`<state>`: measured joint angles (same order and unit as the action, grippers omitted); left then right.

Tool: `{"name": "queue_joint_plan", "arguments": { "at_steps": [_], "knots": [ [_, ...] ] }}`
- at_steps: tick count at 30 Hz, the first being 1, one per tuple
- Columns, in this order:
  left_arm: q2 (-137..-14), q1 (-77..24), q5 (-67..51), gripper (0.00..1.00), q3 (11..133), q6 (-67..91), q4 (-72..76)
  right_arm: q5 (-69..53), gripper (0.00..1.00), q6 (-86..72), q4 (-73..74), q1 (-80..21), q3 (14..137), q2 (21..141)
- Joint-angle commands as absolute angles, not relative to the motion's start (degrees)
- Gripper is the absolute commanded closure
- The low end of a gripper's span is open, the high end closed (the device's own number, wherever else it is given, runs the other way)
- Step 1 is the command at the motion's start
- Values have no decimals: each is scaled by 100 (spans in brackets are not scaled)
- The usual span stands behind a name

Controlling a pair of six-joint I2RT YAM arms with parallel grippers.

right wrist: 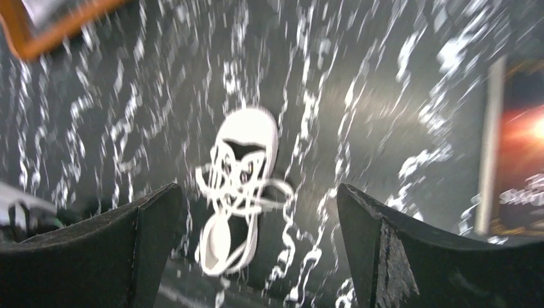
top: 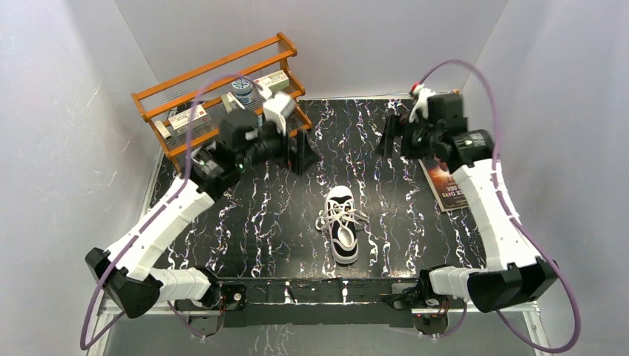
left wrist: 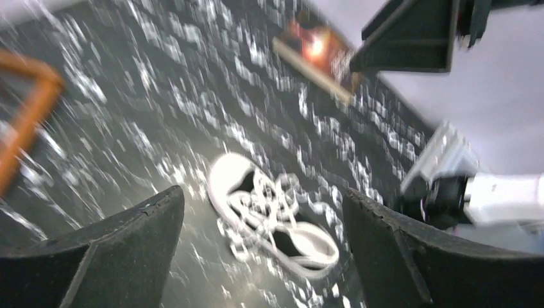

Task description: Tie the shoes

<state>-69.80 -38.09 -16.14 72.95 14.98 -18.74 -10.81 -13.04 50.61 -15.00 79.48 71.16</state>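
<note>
Top external view is showing the black sneaker [top: 342,226] lying flat on the black marbled table [top: 252,215], white toe cap pointing away from the arm bases and heel pointing back at them. Its white laces [top: 327,219] are spilling out in loose loops to both sides of the tongue. Whether there's a real knot in there, I can't tell from this height. The left gripper [top: 303,154] is hanging off to the left of the sneaker, out past the toe end and well apart from it. The right gripper [top: 391,138] is doing the same off to the right, also beyond the toe. Neither one is touching the sneaker or the laces. Both wrist cams are coming out pretty smeared, but they're telling the same story: each is looking down at the sneaker framed between its own two dark fingers [left wrist: 135,250]. Those fingers are standing wide apart with nothing pinched between them, so both hands are spread and empty. A wooden rack [top: 215,74] with some small items on its shelves is sitting far out to the sneaker's left, beyond the left gripper. A book [top: 443,185] with a dark cover is lying flat to the sneaker's right, near it but not touching. In the right wrist cam the book is showing up as an orange-ish blur to the right of the sneaker, and a corner of the rack is poking in up and to the left of it.
</note>
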Motion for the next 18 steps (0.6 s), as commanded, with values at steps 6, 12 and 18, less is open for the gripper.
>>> {"name": "queue_joint_plan", "arguments": {
  "at_steps": [6, 12, 18],
  "knots": [
    [-7056, -3788, 1956, 8, 10722, 1093, -2570, 1041, 1, -1397, 5321, -1501, 10491, 6025],
    [-6603, -3788, 2630, 8, 10881, 705, -1667, 1226, 1, -1249, 5295, -1494, 11190, 5926],
    [-6620, -3788, 2760, 8, 11098, 622, -2041, 1099, 1, -1231, 5248, -1494, 11428, 6052]
  ]
}}
